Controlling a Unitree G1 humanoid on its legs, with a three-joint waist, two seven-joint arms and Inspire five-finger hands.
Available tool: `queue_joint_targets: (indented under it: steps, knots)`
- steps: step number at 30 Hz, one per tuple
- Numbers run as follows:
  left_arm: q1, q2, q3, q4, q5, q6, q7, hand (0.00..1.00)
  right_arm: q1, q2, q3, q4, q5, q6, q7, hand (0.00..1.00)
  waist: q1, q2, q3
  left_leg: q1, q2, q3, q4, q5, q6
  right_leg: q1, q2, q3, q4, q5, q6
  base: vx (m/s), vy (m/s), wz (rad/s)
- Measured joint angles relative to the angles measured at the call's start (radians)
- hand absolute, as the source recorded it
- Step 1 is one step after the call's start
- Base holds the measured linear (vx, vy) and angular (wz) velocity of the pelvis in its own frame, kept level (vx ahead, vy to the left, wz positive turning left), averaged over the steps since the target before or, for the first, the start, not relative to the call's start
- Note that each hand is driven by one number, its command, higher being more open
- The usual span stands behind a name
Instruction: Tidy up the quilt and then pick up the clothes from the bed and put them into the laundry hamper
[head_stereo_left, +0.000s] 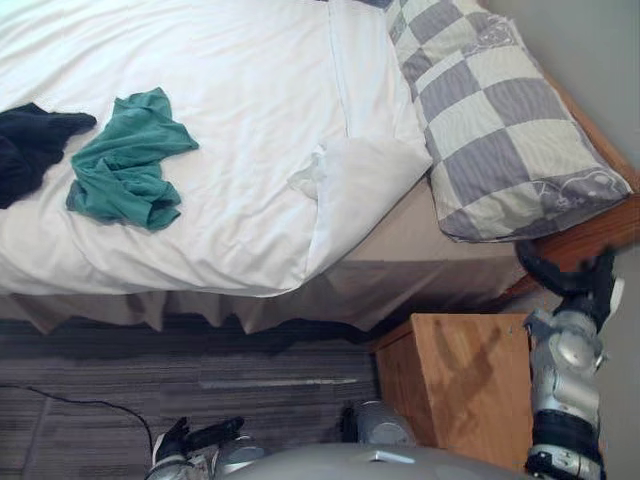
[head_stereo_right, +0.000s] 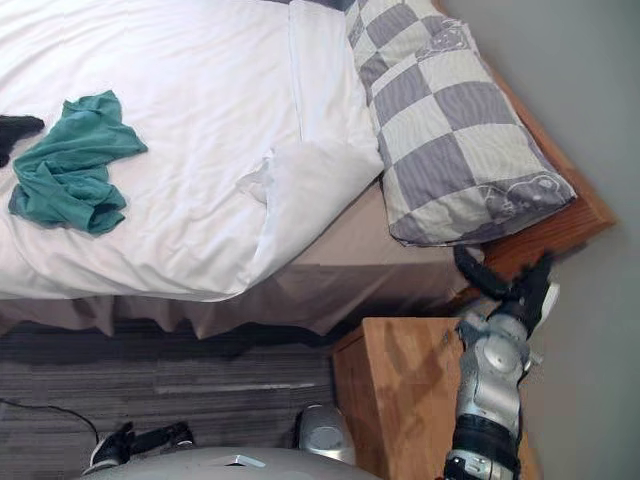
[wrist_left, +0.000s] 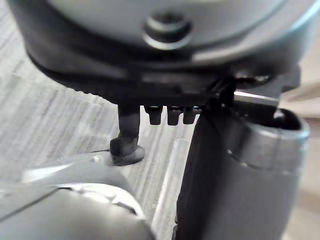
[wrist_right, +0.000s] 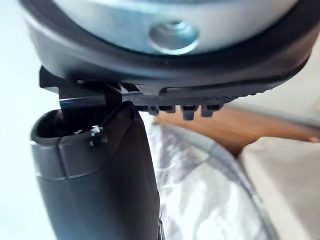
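A white quilt covers the bed, and its corner near the pillow is folded back, baring the beige sheet. On the quilt lies a crumpled teal garment, with a black garment beside it at the view's left edge. My right hand is raised and open by the bed's wooden frame, below the pillow, and holds nothing. Low by the carpet hangs my left hand, relaxed, open and empty. Both hands are well away from the clothes.
A grey-and-cream checked pillow lies at the head of the bed along the wooden frame. A wooden nightstand stands beside the bed, just left of my right arm. Striped grey carpet runs along the bed's side.
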Motion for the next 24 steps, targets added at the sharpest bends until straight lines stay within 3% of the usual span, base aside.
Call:
queue_joint_targets:
  steps: [1, 2, 6, 12, 15, 18, 24]
  knots:
    - [-0.004, -0.017, 0.005, 0.003, -0.002, 0.002, 0.001, 1.0, -0.023, -0.039, 0.02, -0.006, -0.016, -0.002, 0.0, 1.0, -0.004, 0.018, 0.004, -0.003, 0.017, -0.011, 0.002, 0.015, -0.002, 0.016, 0.007, -0.026, -0.01, 0.012, -0.004, 0.11, -0.126, 0.36]
    - [0.001, -0.034, 0.0, -0.002, -0.002, 0.0, -0.003, 1.0, -0.082, -0.081, 0.064, -0.03, -0.049, -0.002, 0.001, 1.0, -0.003, 0.055, -0.003, -0.016, 0.032, -0.01, 0.003, 0.016, -0.006, 0.009, 0.023, -0.024, -0.027, 0.014, -0.006, 0.12, -0.104, 0.1]
    - [-0.002, -0.049, -0.025, -0.005, 0.001, -0.004, -0.007, 1.0, -0.245, -0.116, 0.205, -0.062, -0.092, -0.002, 0.013, 1.0, 0.002, 0.104, -0.007, -0.025, 0.052, 0.0, 0.002, 0.015, -0.011, 0.01, 0.048, -0.025, -0.058, 0.024, -0.015, 0.05, -0.038, -0.08]
    - [-0.016, -0.048, -0.027, -0.031, -0.005, -0.013, -0.018, 1.0, -0.594, -0.228, 0.464, -0.019, -0.157, -0.003, 0.058, 1.0, 0.019, 0.099, 0.019, -0.095, 0.044, 0.011, 0.004, 0.023, -0.009, -0.003, 0.056, -0.021, -0.191, 0.118, -0.005, 0.01, 0.012, -0.03]
    - [-0.021, -0.047, -0.028, -0.044, -0.015, -0.035, -0.02, 1.0, -0.771, -0.258, 0.565, 0.018, -0.165, -0.017, 0.07, 1.0, 0.048, 0.108, 0.042, -0.127, 0.037, 0.008, 0.004, 0.027, -0.005, -0.003, 0.053, -0.024, -0.252, 0.157, -0.003, 0.0, 0.027, 0.06]
    - [-0.029, -0.051, -0.047, -0.072, -0.075, -0.054, -0.036, 1.0, -0.957, -0.261, 0.694, 0.101, -0.169, -0.029, 0.093, 1.0, 0.053, 0.132, 0.088, -0.194, 0.038, -0.03, 0.004, 0.048, -0.001, -0.045, 0.052, -0.056, -0.254, 0.166, -0.008, -0.04, 0.0, 0.29]
    - [-0.061, -0.053, -0.072, -0.099, -0.086, -0.095, -0.051, 1.0, -1.049, -0.262, 0.718, 0.184, -0.21, -0.029, 0.109, 1.0, 0.067, 0.177, 0.168, -0.302, 0.038, -0.086, 0.004, 0.087, 0.003, -0.115, 0.049, -0.107, -0.257, 0.187, -0.018, -0.05, -0.01, 0.24]
